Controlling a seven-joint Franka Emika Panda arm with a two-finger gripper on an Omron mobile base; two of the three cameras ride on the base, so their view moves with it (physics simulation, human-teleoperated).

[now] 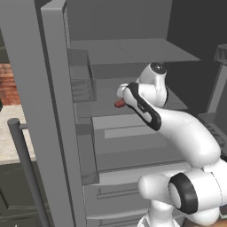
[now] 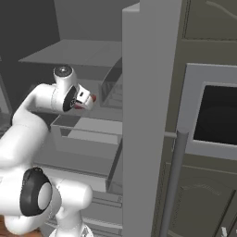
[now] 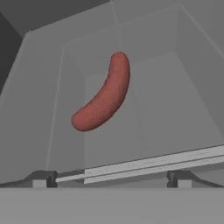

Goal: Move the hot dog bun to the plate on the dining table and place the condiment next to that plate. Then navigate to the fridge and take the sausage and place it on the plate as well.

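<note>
One arm reaching into fridge [image 1: 133,53], claw [image 3: 111,179] spread before sausage [image 3: 103,94].

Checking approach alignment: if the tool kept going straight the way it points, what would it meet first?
Most likely the sausage, lying on the fridge shelf ahead of the open tool. Nothing shows between them, though depth is hard to judge.

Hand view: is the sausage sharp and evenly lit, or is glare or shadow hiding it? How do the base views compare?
Hand view: sausage sharp, evenly lit, no glare, red against the grey shelf. Left base view: dim, flat grey fridge; just the sausage's red tip shows past the arm. Right base view: same dim light, with a small red bit at the gripper.
</note>
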